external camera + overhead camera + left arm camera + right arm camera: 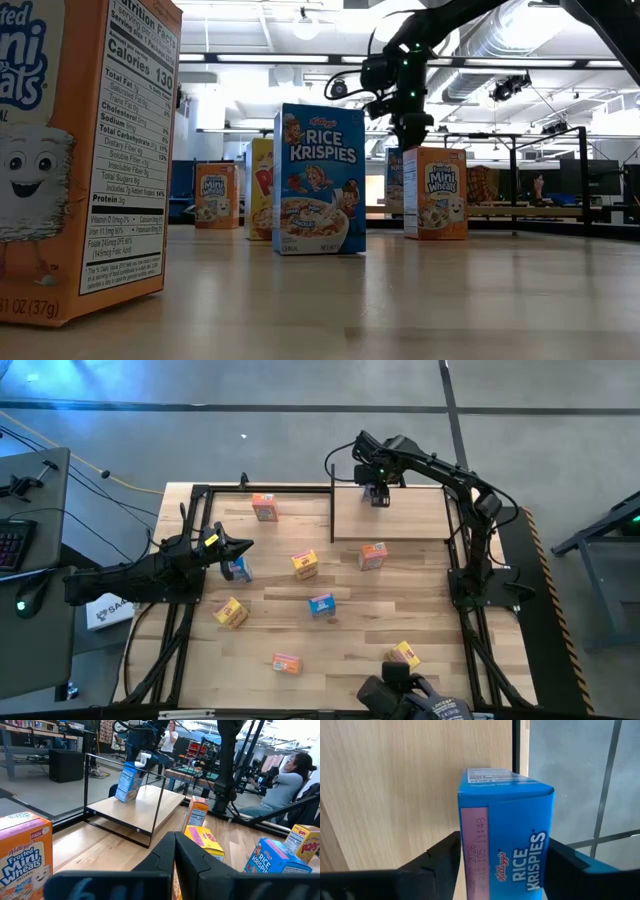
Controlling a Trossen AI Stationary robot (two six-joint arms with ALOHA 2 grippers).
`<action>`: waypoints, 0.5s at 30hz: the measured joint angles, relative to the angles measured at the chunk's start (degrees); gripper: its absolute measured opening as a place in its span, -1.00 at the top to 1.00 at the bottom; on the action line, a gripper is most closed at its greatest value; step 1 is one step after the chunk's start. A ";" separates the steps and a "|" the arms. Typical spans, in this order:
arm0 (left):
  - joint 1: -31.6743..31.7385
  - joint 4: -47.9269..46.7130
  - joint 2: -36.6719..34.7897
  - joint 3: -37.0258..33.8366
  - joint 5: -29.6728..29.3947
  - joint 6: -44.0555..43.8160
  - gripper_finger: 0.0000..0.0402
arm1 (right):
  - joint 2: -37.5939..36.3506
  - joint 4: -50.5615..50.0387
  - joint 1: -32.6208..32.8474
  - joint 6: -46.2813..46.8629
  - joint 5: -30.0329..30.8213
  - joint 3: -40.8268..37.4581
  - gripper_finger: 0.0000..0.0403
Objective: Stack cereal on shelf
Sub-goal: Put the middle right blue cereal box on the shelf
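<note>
My right gripper (378, 495) reaches over the shelf (420, 525), a small light-wood board with thin black posts at the table's far right. It holds a blue Rice Krispies cereal box (505, 835). The left wrist view shows that box (127, 782) tilted, its lower end at the board. My left gripper (240, 547) hovers shut at the table's left, just above another blue box (238, 568). Several more boxes stand on the tabletop: orange (265, 507), orange-pink (372, 555), yellow (305, 565), blue (321, 604). My right gripper pinches the blue box between its two fingers (445, 860), one on each broad face near the top end (510, 870). It comes from above, pointing down. The box hangs tilted below the fingers; whether its lower end (125, 799) touches the shelf board, I cannot tell.
More boxes sit toward the near edge: yellow (230, 612), orange (287, 663), yellow (404, 653). In the low view a large orange box (80, 150) stands close to the camera. A black frame rail (190, 520) borders the table. A person sits in the room beyond (290, 780).
</note>
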 joint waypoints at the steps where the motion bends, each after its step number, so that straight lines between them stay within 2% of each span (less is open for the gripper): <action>1: 0.00 0.00 0.00 0.00 0.02 0.00 1.00 | -0.02 0.02 0.00 0.00 0.00 0.00 -0.10; 6: 0.01 0.00 0.01 0.00 0.02 0.00 1.00 | -0.02 0.88 0.00 -0.07 -0.24 0.02 -0.18; 15: 0.01 0.00 0.00 0.00 0.01 0.00 1.00 | -0.34 1.62 0.00 -0.66 -0.39 0.07 -0.19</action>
